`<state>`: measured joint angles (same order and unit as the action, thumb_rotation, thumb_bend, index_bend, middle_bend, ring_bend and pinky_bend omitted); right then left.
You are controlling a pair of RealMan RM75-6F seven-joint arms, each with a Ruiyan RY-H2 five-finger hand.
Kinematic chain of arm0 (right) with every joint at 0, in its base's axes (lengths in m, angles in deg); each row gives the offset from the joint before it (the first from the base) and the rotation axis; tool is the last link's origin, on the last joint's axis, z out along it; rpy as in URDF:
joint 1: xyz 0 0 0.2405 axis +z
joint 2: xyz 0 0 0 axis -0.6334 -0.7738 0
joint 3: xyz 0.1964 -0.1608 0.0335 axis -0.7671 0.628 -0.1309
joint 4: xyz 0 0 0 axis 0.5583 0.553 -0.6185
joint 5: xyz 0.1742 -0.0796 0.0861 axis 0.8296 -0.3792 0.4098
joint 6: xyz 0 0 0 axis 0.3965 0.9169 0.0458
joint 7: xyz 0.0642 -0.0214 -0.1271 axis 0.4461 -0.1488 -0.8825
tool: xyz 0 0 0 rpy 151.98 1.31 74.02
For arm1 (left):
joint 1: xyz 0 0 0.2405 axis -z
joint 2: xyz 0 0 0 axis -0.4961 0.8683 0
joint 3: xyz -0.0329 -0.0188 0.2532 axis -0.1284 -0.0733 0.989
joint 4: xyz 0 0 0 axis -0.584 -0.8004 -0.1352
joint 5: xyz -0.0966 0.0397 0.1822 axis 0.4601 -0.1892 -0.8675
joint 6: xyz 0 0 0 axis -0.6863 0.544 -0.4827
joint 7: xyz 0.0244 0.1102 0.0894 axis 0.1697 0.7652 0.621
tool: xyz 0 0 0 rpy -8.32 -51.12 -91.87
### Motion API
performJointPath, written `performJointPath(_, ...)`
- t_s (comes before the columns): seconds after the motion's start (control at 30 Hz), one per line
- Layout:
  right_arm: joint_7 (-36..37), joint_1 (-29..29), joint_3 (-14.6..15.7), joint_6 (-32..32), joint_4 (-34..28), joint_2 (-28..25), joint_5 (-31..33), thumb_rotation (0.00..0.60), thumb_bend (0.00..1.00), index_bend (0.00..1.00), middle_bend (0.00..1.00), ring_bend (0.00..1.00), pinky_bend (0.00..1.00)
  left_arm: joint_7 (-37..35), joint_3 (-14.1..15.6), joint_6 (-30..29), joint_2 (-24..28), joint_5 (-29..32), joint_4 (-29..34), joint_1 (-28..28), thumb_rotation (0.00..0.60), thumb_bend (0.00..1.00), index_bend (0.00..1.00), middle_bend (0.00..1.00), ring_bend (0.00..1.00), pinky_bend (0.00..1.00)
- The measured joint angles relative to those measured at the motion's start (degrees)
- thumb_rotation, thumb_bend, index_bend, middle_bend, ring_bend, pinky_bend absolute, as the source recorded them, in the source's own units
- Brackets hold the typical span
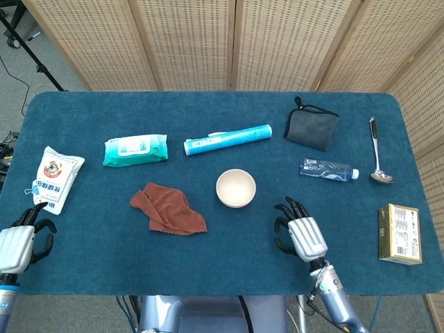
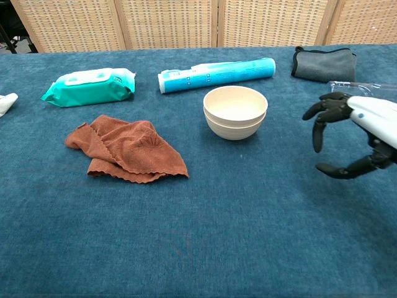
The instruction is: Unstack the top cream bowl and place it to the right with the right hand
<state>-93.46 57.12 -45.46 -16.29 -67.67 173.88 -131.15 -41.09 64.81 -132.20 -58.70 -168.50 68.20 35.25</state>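
Two cream bowls [image 1: 236, 188] [image 2: 236, 112] sit nested near the middle of the blue table; the chest view shows the top one's rim above the lower one. My right hand [image 1: 298, 232] [image 2: 355, 136] hovers to the right of the stack, apart from it, with its dark fingers spread and empty. At the table's near left corner my left hand [image 1: 19, 243] hovers with nothing in it; the chest view does not show it.
A brown cloth [image 1: 168, 209] lies left of the bowls. Behind them are a teal wipes pack [image 1: 136, 149] and a blue tube [image 1: 227, 139]. A clear bottle [image 1: 328, 169], grey pouch [image 1: 311, 127], ladle [image 1: 377, 152] and small box [image 1: 399, 233] occupy the right side; a snack bag [image 1: 54, 175] lies far left.
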Motion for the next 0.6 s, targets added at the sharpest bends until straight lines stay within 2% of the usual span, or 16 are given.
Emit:
performJointPath(0.27, -0.9, 4.1, -3.0, -1.8, 4.4, 3.2, 1.6, 0.600, 0.31, 0.55, 0.21, 0.02, 0.10, -0.9, -0.4, 0.3, 0.0, 0.7, -0.4, 0.1, 0.600, 0.52, 0.53, 0.17, 0.16, 0.35)
performJointPath(0.6, -2.2, 6.3, -5.0, -1.4, 2.8, 2.2, 2.4, 0.600, 0.31, 0.55, 0.21, 0.02, 0.10, -0.9, -0.2, 0.9, -0.2, 0.8, 0.0, 0.2, 0.600, 0.52, 0.53, 0.17, 0.16, 0.35)
